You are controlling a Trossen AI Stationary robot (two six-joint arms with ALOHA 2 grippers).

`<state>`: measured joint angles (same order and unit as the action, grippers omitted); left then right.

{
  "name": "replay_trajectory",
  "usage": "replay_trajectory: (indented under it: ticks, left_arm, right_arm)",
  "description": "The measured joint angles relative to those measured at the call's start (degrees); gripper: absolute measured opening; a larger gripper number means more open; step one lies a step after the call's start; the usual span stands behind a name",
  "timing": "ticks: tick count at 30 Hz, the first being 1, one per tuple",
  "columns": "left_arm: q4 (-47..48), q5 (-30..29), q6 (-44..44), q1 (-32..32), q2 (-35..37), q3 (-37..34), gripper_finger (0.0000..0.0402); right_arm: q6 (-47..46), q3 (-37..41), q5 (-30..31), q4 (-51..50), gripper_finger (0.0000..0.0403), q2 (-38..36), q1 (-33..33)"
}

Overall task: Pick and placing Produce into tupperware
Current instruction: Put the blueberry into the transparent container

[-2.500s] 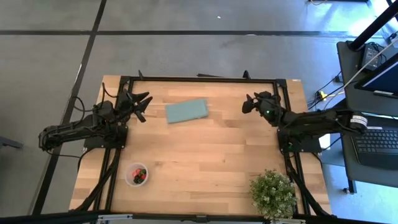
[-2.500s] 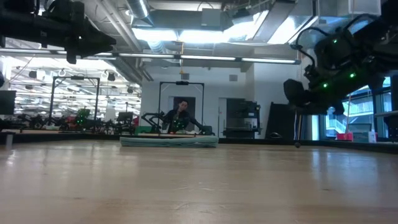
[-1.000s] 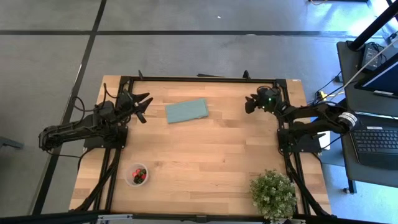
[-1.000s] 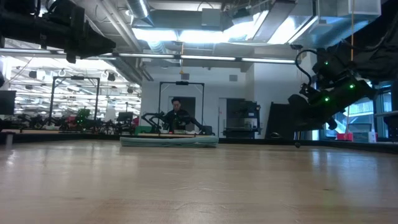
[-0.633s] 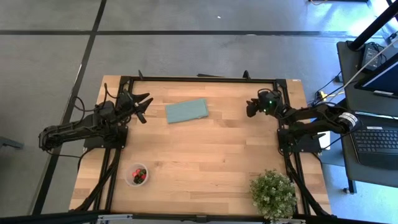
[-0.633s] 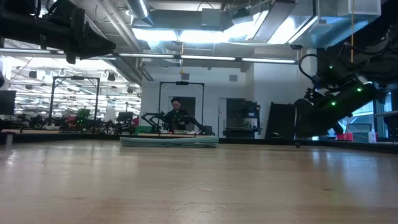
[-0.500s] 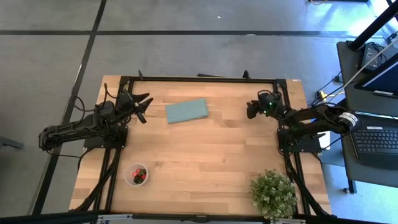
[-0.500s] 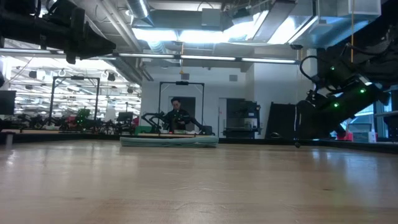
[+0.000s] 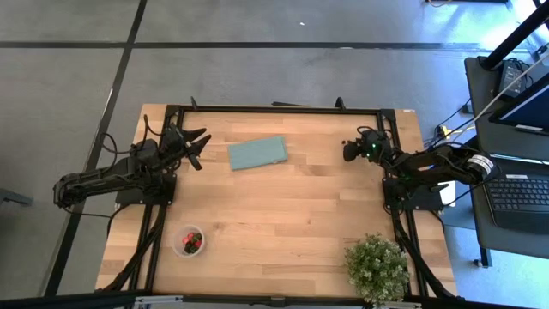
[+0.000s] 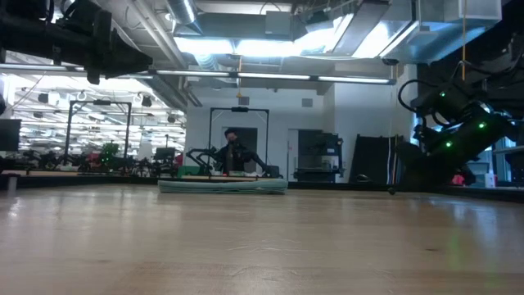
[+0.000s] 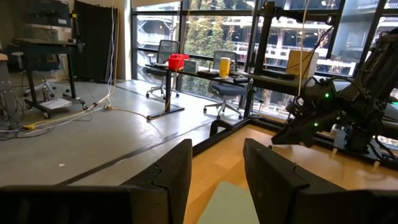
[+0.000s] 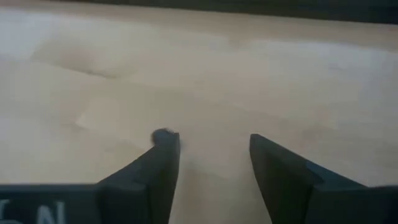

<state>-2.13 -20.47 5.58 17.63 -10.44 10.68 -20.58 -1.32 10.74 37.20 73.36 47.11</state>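
Counting from the left of the high view: two dark arms, one clear tupperware [image 9: 189, 241], one teal rectangle [image 9: 257, 153] and one potted plant [image 9: 377, 268] share the wooden worktop [image 9: 283, 215]. The left claw [image 9: 196, 142] hangs above the worktop's far left corner, pointing toward the teal rectangle; in its wrist view the two fingers [image 11: 171, 171] stand moderately parted with nothing between them, and the pale green edge of the rectangle shows in the gap. The tupperware sits near the worktop's front left edge, well apart from both claws. Inside it lies the produce [image 9: 192, 241]: red pieces and dark ones clustered together, too small to count singly. The teal rectangle lies flat at the far middle, slightly tilted. The right claw [image 9: 350, 151] is low over the far right part of the worktop; its wrist view shows the fingers [image 12: 163, 163] apart, empty, with bare wood between them. A small dark speck [image 12: 161, 133] shows at one fingertip; what it is cannot be told. The plant stands at the front right corner.
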Motion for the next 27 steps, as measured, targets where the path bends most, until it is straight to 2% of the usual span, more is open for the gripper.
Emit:
replay_trajectory:
  ticks: [4,15,23,27]
  left_arm:
    - [0.0,0.0,0.0,0.0,0.0,0.0,0.0137]
    - [2.4,0.0,-0.1,0.0,0.0,0.0,0.0137]
    - [3.0,0.0,-0.2,0.0,0.0,0.0,0.0137]
    - [3.0,0.0,-0.2,0.0,0.0,0.0,0.0137]
  right_arm:
    - [1.4,0.0,-3.4,0.0,0.0211,0.0,-0.1]
    - [0.4,-0.2,-6.3,-3.5,0.0224,-0.1,0.0]
    - [1.3,-0.1,-8.0,-2.5,0.0304,-0.1,-0.1]
    - [0.5,0.0,-8.3,-1.1,0.0321,0.0,-0.1]
